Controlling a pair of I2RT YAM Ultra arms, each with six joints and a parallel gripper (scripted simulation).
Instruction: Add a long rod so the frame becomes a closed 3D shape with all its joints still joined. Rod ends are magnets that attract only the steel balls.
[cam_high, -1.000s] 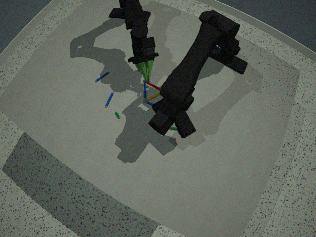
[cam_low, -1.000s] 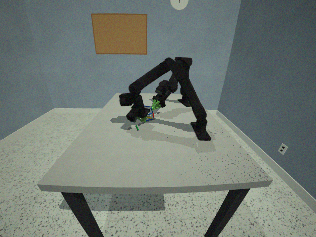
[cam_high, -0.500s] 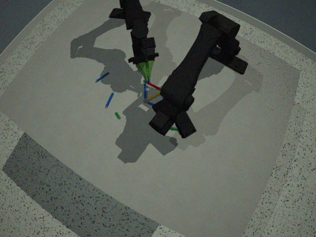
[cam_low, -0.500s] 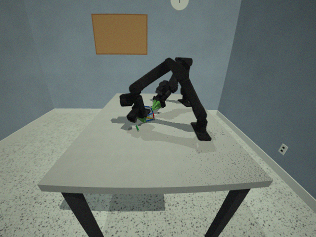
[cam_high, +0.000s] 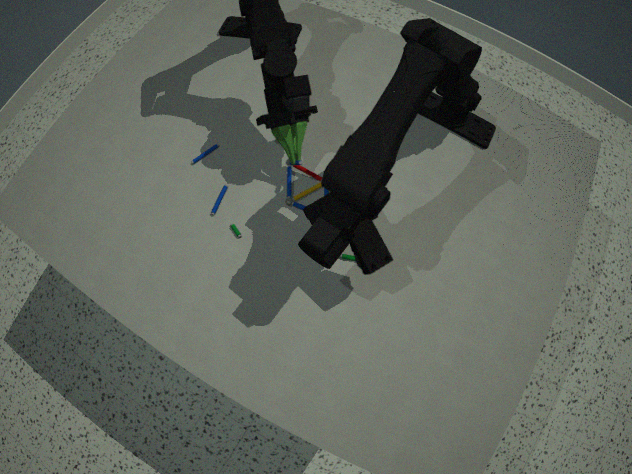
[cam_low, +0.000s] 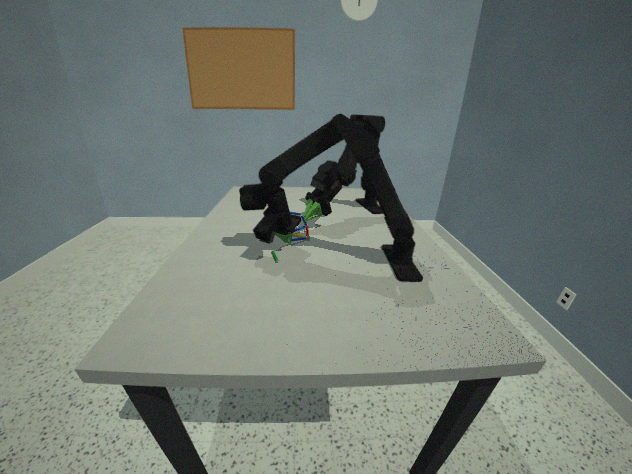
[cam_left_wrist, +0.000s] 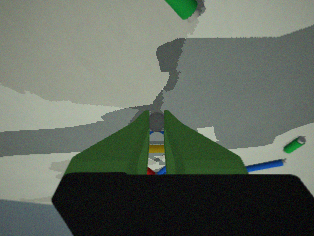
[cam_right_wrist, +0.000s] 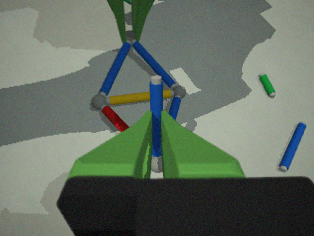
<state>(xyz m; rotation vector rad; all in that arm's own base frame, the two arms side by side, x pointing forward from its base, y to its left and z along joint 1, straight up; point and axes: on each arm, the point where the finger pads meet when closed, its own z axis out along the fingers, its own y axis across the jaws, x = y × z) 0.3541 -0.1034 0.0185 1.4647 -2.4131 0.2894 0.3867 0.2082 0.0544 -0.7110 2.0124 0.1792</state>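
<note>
The task's blue magnetic rod with pale ends (cam_right_wrist: 156, 97) is in the grasp of the right pincer (cam_high: 296, 163) (cam_low: 306, 219) (cam_right_wrist: 156, 118), its green fingers clenched on the shaft and one end standing out past the fingertips. Below it lies the frame of coloured rods and grey steel balls; whether the held rod touches any ball, I cannot tell. The left pincer (cam_low: 289, 238) (cam_left_wrist: 156, 117) (cam_right_wrist: 129, 40) is closed about a steel ball at the frame's corner (cam_left_wrist: 157, 121) (cam_right_wrist: 131, 35), with a fingertip on either side. Two blue rods run from that ball to two others, one ball (cam_right_wrist: 98, 101) at each end of the yellow rod (cam_high: 307, 191) (cam_left_wrist: 157, 149) (cam_right_wrist: 140, 97). The red rod (cam_high: 308, 171) (cam_low: 307, 230) (cam_right_wrist: 115, 119) leaves one of these, and a further blue rod the other, both heading toward the right pincer. On the pale grey counter (cam_high: 408, 357) (cam_low: 306, 326), apart from the frame, lie two loose blue rods, a short green rod (cam_high: 235, 230) (cam_left_wrist: 294, 145) (cam_right_wrist: 267, 85) near one of them, and another green rod (cam_high: 348, 257) (cam_low: 274, 256) (cam_left_wrist: 182, 7), partly hidden by the left arm from above.
</note>
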